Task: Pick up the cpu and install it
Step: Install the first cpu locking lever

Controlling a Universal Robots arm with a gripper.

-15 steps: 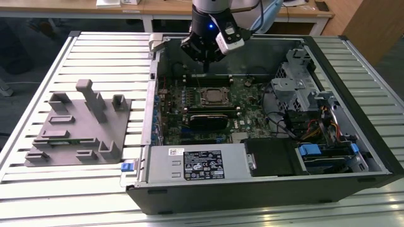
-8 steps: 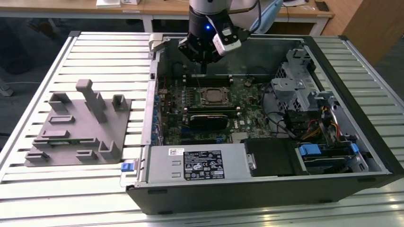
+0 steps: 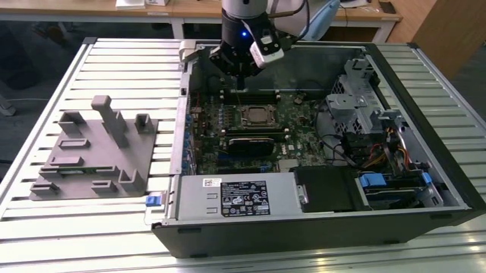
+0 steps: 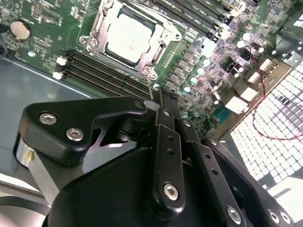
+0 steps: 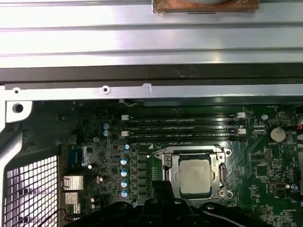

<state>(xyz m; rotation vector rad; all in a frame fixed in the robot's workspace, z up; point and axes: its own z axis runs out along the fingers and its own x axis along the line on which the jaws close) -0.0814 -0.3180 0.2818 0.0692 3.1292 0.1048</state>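
Above the open computer case (image 3: 304, 236) in the exterior view, the gripper (image 3: 241, 85) is hovering over the motherboard (image 3: 304, 128), near the cpu (image 3: 256, 115), which is lying in its socket. Seating looks like the step in hand: the chip should be sitting flat and square, with no sideways force on it.

In the second wrist view the fingers (image 4: 166, 142) are pressing together, gripping nothing, above the memory slots (image 4: 109, 75).

In the first wrist view the cpu (image 5: 195, 176) is showing a pale silvery square top inside the metal socket frame (image 5: 166, 163).

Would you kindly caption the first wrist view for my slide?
CPU sitting in its socket beside the memory slots.
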